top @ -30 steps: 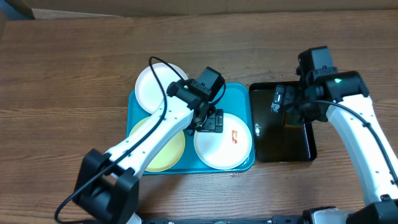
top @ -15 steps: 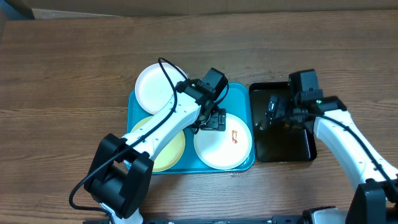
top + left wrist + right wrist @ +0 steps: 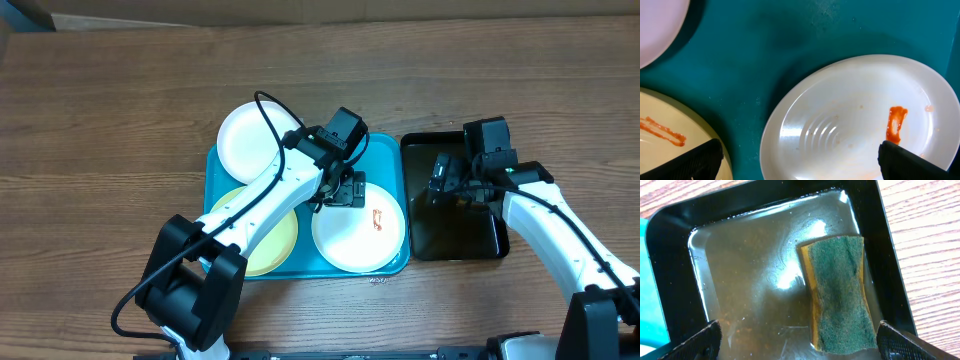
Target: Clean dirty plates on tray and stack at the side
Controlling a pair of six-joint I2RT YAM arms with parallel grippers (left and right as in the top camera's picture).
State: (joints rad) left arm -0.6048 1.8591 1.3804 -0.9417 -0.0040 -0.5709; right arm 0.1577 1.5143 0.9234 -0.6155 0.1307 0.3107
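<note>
The turquoise tray [image 3: 385, 150] holds three plates: a white one [image 3: 250, 140] at the back left, a pale yellow one [image 3: 265, 245] at the front left, and a white one [image 3: 355, 235] with a red smear at the front right. My left gripper [image 3: 345, 192] is open and empty just above the back rim of the front right plate. In the left wrist view this plate [image 3: 850, 115] lies between the fingers [image 3: 800, 160], with the red-streaked yellow plate [image 3: 670, 130] to the left. My right gripper [image 3: 445, 180] is open over the black basin.
The black basin [image 3: 455, 235] stands right of the tray and holds shallow water. A green and yellow sponge [image 3: 840, 290] lies in it, on its right side, just ahead of my open right fingers [image 3: 800, 340]. Bare wooden table [image 3: 120, 120] surrounds the tray.
My right arm has swung left and lower over the basin. My left gripper has shifted slightly toward the back rim of the front right plate.
</note>
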